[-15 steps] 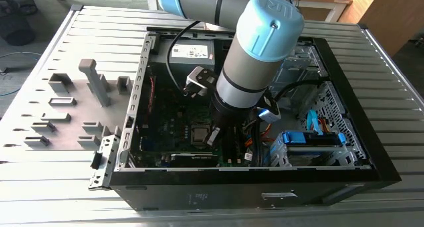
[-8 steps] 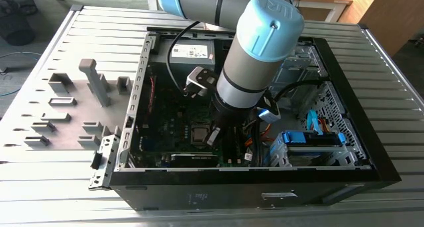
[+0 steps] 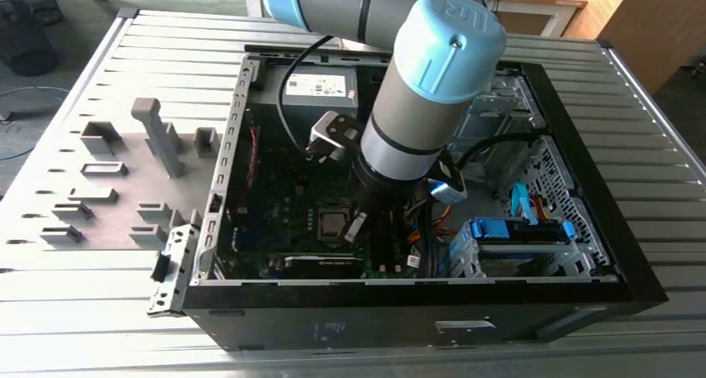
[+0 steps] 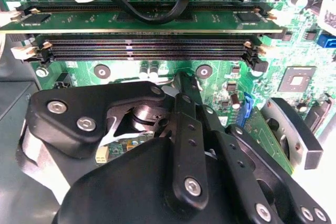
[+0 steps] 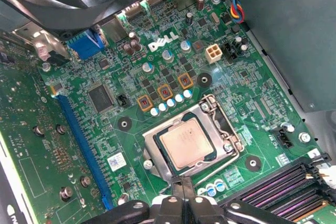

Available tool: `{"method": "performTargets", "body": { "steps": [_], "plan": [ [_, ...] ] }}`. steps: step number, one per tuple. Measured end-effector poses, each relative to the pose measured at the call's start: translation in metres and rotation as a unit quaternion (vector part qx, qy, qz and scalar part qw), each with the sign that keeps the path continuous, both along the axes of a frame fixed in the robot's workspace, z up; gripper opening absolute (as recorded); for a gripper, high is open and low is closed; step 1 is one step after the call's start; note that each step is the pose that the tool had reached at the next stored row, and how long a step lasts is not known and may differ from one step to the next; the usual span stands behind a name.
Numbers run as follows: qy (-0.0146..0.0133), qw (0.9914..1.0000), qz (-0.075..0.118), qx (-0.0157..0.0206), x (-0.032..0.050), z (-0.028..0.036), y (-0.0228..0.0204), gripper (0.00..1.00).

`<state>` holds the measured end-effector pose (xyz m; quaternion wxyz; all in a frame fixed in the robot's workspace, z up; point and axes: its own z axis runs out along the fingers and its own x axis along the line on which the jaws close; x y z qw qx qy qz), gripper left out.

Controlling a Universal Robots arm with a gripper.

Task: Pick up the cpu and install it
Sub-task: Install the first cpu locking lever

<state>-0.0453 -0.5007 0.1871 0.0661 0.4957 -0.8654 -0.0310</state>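
tool (image 5: 181, 190) nearest, fingers together, just beside the socket (image 5: 191, 145); first wrist view shows cpu (image 5: 187, 142) seated

slatted metal table (image 3: 99, 312), wooden furniture (image 3: 640, 22)

White logo lettering (image 5: 160, 44) on the motherboard (image 5: 94, 145); sticker (image 3: 320, 87) print illegible.

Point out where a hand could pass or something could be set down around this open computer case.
Bare room: the slatted table on the exterior view's right of the case, and the strip in front of it. Inside, only the grey floor patch beside the blue drive cage is free. Crowded: the motherboard around the cpu, where the gripper hangs, and the holder tray.
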Motion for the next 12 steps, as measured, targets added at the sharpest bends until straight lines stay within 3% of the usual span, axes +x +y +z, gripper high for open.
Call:
{"method": "performTargets", "body": {
  "steps": [6,12],
  "plan": [
    [0.0000,1.00000,0.000,-0.0002,-0.0001,0.0001,-0.0051,0.11],
    [0.0001,1.00000,0.002,0.0011,0.0004,-0.0002,-0.0055,0.11]
  ]
}}
